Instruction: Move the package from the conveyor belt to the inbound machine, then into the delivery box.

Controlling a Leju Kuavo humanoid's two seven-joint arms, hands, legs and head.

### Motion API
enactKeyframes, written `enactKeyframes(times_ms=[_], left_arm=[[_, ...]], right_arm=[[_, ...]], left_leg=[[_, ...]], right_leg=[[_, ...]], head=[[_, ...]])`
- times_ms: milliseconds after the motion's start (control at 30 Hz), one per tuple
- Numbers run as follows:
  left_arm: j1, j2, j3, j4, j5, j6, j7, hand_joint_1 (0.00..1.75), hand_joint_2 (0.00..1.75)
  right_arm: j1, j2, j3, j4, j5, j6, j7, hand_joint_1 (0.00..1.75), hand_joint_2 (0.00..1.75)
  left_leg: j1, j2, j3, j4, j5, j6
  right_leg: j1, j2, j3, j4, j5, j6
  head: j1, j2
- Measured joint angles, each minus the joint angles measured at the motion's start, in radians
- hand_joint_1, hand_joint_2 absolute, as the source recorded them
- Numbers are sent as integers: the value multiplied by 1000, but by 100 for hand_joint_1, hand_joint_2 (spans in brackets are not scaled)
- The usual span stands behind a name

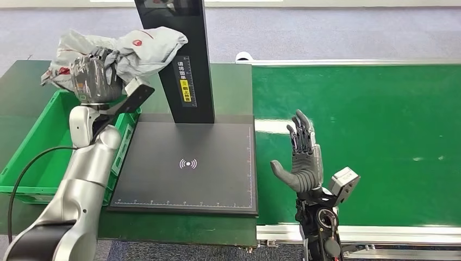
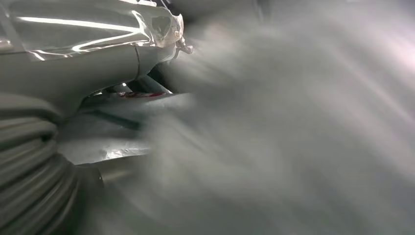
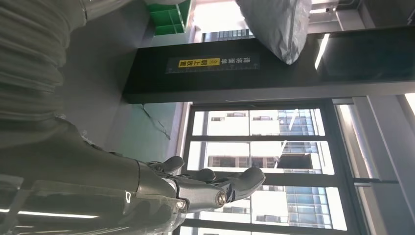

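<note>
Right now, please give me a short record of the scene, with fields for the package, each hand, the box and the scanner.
package: crumpled grey plastic mail bag, held in the air above the box's far end
left hand: grips the package
right hand: holds nothing, fingers apart, over the green conveyor belt
box: green plastic crate, left of the scanner
scanner: black flat inbound machine plate, nothing on it
</note>
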State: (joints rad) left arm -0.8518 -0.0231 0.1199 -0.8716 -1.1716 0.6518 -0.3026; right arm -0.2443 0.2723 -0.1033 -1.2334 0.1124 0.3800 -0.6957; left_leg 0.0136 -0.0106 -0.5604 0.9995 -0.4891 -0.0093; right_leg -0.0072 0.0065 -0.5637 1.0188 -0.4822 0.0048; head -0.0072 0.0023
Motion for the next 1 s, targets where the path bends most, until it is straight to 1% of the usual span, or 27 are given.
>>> enactKeyframes(times_ms=[67, 100, 233, 267, 300, 400, 467, 567, 700, 733, 833, 867, 1000], left_arm=[[-59, 17, 8, 100, -61, 0, 73, 175, 175], [-81, 23, 9, 139, -79, 0, 94, 175, 175], [-129, 41, 12, 242, -103, -1, 123, 175, 175], [-138, 43, 13, 261, -118, -4, 146, 175, 175], [-146, 47, 13, 281, -144, -12, 186, 175, 175], [-174, 66, 18, 353, -228, -47, 339, 175, 175], [-182, 82, 32, 393, -248, -60, 389, 175, 175], [-182, 102, 63, 431, -249, -60, 381, 175, 175], [-163, 118, 109, 447, -234, -43, 319, 175, 175], [-155, 122, 122, 447, -227, -39, 300, 163, 175], [-126, 133, 169, 437, -193, -43, 225, 32, 175], [-117, 136, 187, 430, -175, -53, 192, 0, 175], [-79, 137, 248, 393, -77, -124, 48, 0, 175]], right_arm=[[-15, 3, -1, 21, -2, 1, 0, 0, 175], [-19, 3, -2, 28, -2, 1, 0, 0, 175], [-33, 5, -7, 49, -2, 1, 0, 0, 175], [-35, 6, -8, 53, -2, 2, 0, 0, 175], [-37, 6, -9, 56, -2, 4, 0, 0, 175], [-38, 6, -12, 61, -4, 11, 0, 0, 175], [-36, 6, -19, 62, -5, 12, 0, 0, 175], [-29, 6, -37, 62, -4, 12, 0, 0, 175], [-12, 6, -66, 50, 3, 12, 0, 0, 175], [-6, 6, -73, 46, 5, 12, 0, 0, 175], [14, 6, -93, 31, 13, 12, 0, 0, 175], [20, 6, -99, 27, 15, 12, 0, 0, 175], [29, 6, -112, 21, 21, 7, 0, 0, 175]], left_leg=[[0, 0, 0, 0, 0, 0], [0, 0, 0, 0, 0, 0], [0, 0, -2, 0, 0, 0], [0, 0, -2, 0, 0, 0], [0, 0, -2, 0, 0, 0], [0, 1, -2, 0, 0, 0], [0, 1, -2, 0, 0, 0], [0, 1, -2, 0, 0, 0], [0, 1, -4, 0, 0, 0], [0, 1, -4, 0, 0, 0], [0, 1, -5, 0, 0, 0], [0, 1, -5, 0, 0, 0], [0, 1, -5, 0, 0, 0]], right_leg=[[0, 0, -1, 0, 0, 0], [0, 0, -1, 0, 0, 0], [0, 0, -2, 0, 0, 0], [0, 0, -2, 0, 0, 0], [0, 0, -2, 0, 0, 0], [0, 1, -2, 0, 0, 0], [0, 1, -3, 0, 0, 0], [0, 1, -3, 0, 0, 0], [0, 1, -5, 0, 0, 0], [0, 1, -5, 0, 0, 0], [0, 1, -6, 0, 0, 0], [0, 1, -6, 0, 0, 0], [0, 1, -6, 0, 0, 0]], head=[[0, 0], [0, 0], [0, 0], [0, 0], [0, 0], [0, 0], [0, 0], [0, 0], [0, 0], [0, 0], [0, 0], [0, 0], [0, 0]])
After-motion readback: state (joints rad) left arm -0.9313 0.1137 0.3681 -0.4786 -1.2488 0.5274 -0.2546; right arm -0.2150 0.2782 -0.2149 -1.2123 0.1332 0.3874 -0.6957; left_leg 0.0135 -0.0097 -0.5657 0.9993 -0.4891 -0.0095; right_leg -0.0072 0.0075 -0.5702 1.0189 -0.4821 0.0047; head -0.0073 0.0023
